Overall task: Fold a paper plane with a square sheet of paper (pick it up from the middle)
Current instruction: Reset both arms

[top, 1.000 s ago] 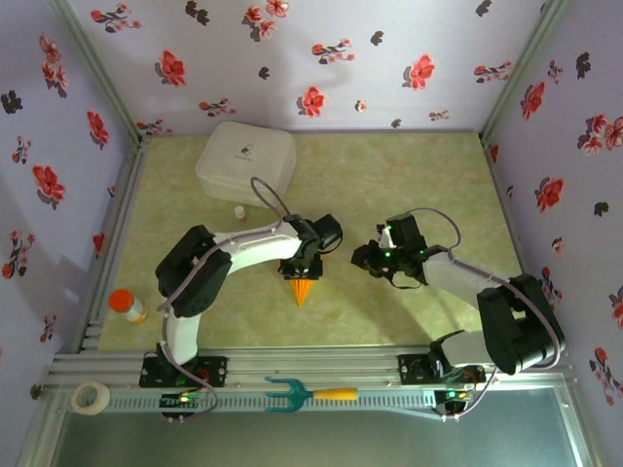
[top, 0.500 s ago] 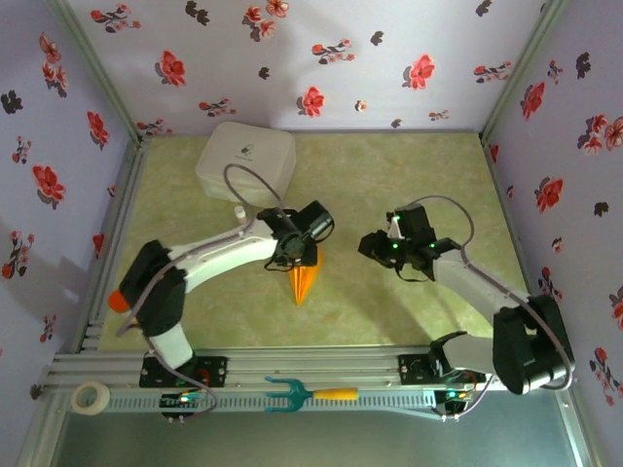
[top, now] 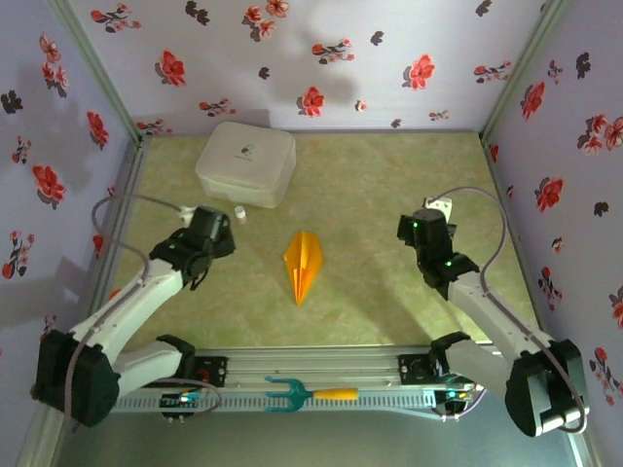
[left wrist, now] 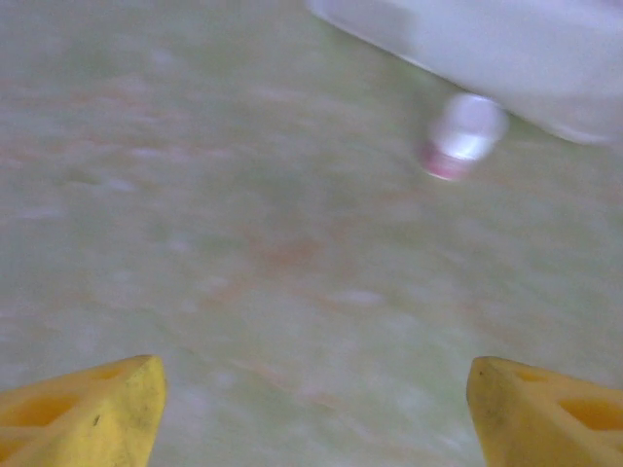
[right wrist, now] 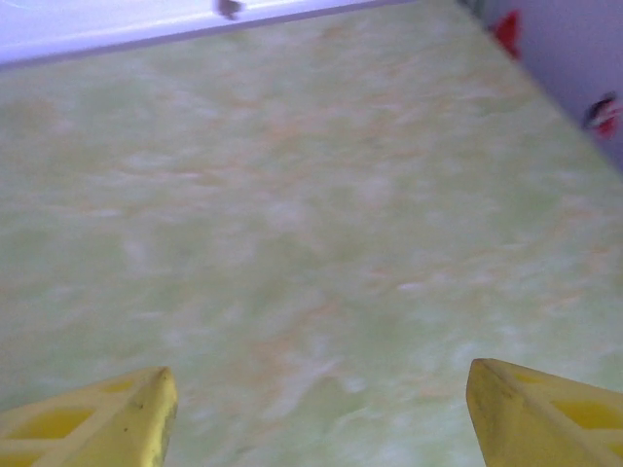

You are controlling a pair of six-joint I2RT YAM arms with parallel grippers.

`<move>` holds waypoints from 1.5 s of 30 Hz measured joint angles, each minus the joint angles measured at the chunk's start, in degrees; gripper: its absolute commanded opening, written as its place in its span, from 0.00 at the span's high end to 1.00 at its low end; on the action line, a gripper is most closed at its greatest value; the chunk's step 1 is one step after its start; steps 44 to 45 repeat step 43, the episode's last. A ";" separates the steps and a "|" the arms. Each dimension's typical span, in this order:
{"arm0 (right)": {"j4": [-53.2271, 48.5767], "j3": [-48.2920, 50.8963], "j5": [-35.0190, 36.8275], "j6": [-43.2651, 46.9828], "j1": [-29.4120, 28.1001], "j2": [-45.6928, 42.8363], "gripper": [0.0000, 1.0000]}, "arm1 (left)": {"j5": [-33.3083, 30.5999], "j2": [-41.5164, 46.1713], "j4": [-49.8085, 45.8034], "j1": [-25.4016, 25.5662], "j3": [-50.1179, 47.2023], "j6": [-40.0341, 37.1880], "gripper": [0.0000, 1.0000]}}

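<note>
The white-and-black left arm (top: 131, 306) and its twin right arm (top: 492, 316) are showing pale tubular links between bulky black joints, with thin grey cables trailing off them. Small green lights are glowing at their bases. The left tool (left wrist: 311, 413) and right tool (right wrist: 311, 413) are ending in hollow yellow wedge-shaped fingers (left wrist: 88, 413).

Soft, even light from above, shadows faint. The top view is sharp; both wrist views are blurred, the vial (left wrist: 465, 136) smeared and the mat (right wrist: 292, 243) hazy.
</note>
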State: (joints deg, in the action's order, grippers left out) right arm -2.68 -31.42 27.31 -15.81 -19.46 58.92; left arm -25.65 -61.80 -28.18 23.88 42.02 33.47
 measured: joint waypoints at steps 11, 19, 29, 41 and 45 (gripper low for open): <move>26.23 5.03 -1.18 11.67 8.22 20.61 0.22 | -1.40 -5.86 26.23 -16.41 -8.79 -18.12 0.10; 51.41 11.56 -11.56 13.42 16.33 29.18 0.19 | 0.46 -16.20 51.54 -17.70 -16.76 -28.96 0.09; 53.05 10.75 -12.66 10.84 17.97 30.67 0.01 | 12.37 -26.49 75.23 -23.61 -21.92 -29.55 0.00; 53.00 10.71 -12.76 10.84 17.97 30.67 0.01 | 13.75 -26.49 78.79 -23.78 -21.77 -29.40 0.00; 53.00 10.69 -12.76 10.84 17.97 30.67 0.01 | 13.75 -26.49 78.79 -23.78 -21.77 -29.40 0.00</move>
